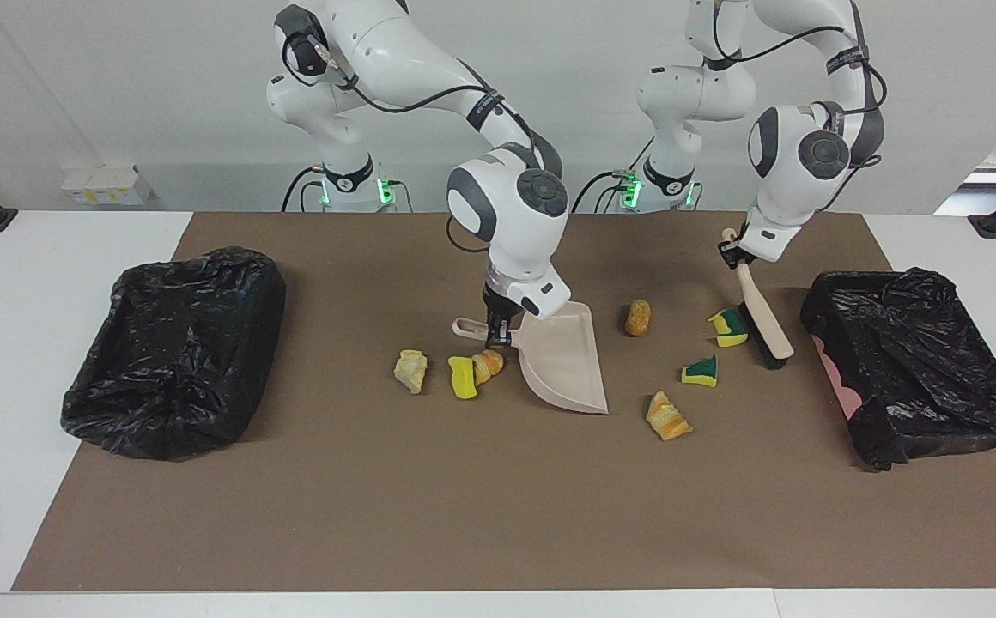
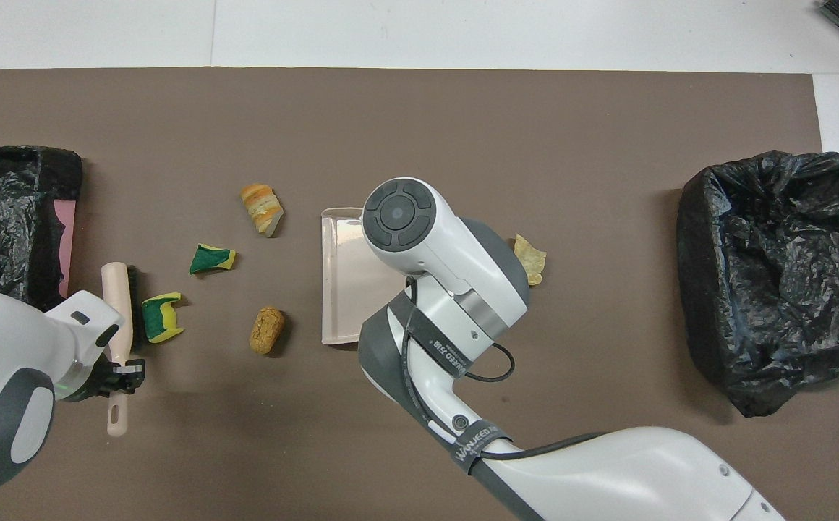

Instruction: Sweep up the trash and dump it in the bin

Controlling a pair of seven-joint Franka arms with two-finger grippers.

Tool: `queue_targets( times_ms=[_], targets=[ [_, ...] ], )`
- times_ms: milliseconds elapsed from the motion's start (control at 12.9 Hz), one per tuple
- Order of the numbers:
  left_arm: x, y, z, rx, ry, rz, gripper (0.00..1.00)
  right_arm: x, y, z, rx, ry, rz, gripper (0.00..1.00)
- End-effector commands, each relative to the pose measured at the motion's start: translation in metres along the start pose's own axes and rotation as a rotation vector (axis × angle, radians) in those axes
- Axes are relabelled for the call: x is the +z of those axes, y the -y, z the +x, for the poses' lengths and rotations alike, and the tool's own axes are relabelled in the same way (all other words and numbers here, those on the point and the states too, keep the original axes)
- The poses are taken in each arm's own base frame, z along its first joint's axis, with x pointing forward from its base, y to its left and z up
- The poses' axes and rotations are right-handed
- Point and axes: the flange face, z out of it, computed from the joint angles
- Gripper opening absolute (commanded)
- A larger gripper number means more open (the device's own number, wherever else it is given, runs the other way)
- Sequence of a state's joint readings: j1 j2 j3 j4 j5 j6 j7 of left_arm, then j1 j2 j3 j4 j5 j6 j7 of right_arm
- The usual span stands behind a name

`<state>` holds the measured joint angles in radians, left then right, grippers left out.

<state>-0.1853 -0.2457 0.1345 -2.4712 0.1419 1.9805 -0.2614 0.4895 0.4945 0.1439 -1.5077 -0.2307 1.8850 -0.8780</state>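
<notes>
Matte brown mat [image 1: 429,515]: left pincer [image 1: 734,254] clamps a bristly brush [image 1: 760,313]; right pincer [image 1: 498,330] clamps a smooth beige dustpan [image 1: 562,365].

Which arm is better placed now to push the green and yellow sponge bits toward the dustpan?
The left arm. Its left gripper holds the brush, whose bristles stand right beside a sponge bit. The right gripper is occupied holding the dustpan.

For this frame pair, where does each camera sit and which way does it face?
Facing view: high across the table, looking at both arms and their bases; left gripper holds the brush.
Overhead view: above the robots' end, looking steeply down; arms enter from below.
Shared: dustpan in the right gripper, scraps, both bins.
</notes>
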Motion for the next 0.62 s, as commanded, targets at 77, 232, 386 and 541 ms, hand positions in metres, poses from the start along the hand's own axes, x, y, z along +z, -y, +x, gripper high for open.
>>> queue_targets(
  times_ms=[77, 232, 386, 541],
  targets=[
    [0.003, -0.045, -0.018, 0.01, -0.023, 0.018, 0.0, 0.005, 0.015, -0.005, -0.01, -0.044, -0.004, 0.0],
    [0.004, -0.076, -0.024, -0.018, -0.036, -0.01, 0.0, 0.006, 0.015, -0.005, -0.01, -0.045, -0.003, 0.0],
    [0.0, -0.097, -0.025, -0.051, -0.045, -0.102, 0.0, 0.009, 0.016, 0.0, -0.013, -0.05, -0.01, 0.0],
    [0.0, -0.115, -0.031, -0.059, -0.038, -0.119, 0.0, 0.012, 0.017, 0.0, -0.01, -0.057, -0.014, 0.0]
  ],
)
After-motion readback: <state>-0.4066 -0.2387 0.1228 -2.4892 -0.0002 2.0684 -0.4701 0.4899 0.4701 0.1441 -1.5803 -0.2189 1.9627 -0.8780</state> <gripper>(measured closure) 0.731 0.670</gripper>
